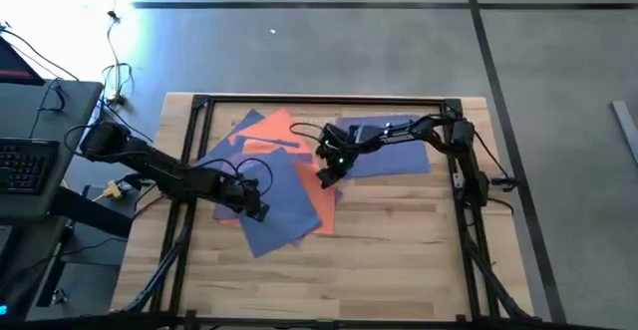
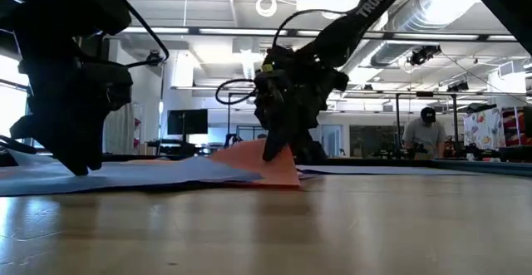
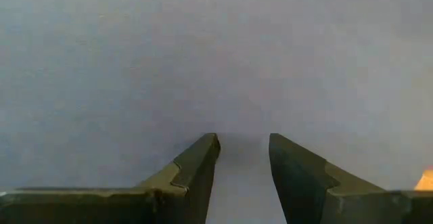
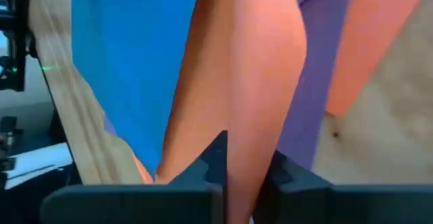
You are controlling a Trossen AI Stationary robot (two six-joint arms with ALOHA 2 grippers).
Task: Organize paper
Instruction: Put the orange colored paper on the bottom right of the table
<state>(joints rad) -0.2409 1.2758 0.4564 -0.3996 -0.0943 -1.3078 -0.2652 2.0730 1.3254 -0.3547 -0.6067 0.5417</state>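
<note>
Several sheets of paper lie overlapping on the wooden table. My left gripper stands open, pointing down at a large blue-grey sheet near the middle, which fills the left wrist view. My right gripper is shut on an orange sheet whose other edge lies on the table. Another orange sheet and blue and purple sheets lie flat behind. My left gripper comes from above with its fingertips down at the blue-grey sheet's flat face, a gap between them; in the low view the tips seem to rest on it, though I cannot tell for certain. My right gripper pinches the orange sheet's raised edge between its two fingers, from above and slanting down. That edge is lifted, and the sheet bends down to the table, where its lower part rests.
A black frame runs along the table's left, far and right sides. Bare wood lies toward the near edge. A desk with a keyboard stands off the left side. A person stands far behind in the room.
</note>
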